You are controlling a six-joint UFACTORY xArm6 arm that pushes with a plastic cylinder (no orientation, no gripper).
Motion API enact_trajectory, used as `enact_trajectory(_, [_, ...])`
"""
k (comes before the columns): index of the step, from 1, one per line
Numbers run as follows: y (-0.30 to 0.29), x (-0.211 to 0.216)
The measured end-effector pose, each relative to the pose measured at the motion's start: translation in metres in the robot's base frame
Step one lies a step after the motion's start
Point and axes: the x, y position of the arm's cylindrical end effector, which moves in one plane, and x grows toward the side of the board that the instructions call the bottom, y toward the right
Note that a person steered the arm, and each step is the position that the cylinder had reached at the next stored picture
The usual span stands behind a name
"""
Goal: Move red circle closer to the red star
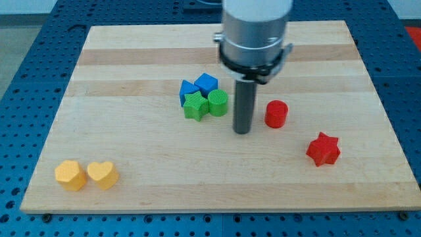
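Note:
The red circle (276, 114) sits on the wooden board (131, 151) right of centre. The red star (323, 149) lies lower and further to the view's right, a short gap away from the circle. My tip (242, 131) is the lower end of a dark rod under a silver cylinder. It stands just left of the red circle, slightly lower in the view, with a small gap between them. It is just right of the green circle.
A cluster left of my tip holds a green star (195, 106), a green circle (218, 103) and two blue blocks (206, 83) (187, 91). A yellow hexagon (70, 175) and a yellow heart (102, 174) lie at the bottom left.

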Motion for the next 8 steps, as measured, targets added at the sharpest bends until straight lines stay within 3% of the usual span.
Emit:
enact_trajectory(2, [0.013,-0.039])
enact_trajectory(6, [0.109,-0.009])
enact_trajectory(8, [0.114,-0.017])
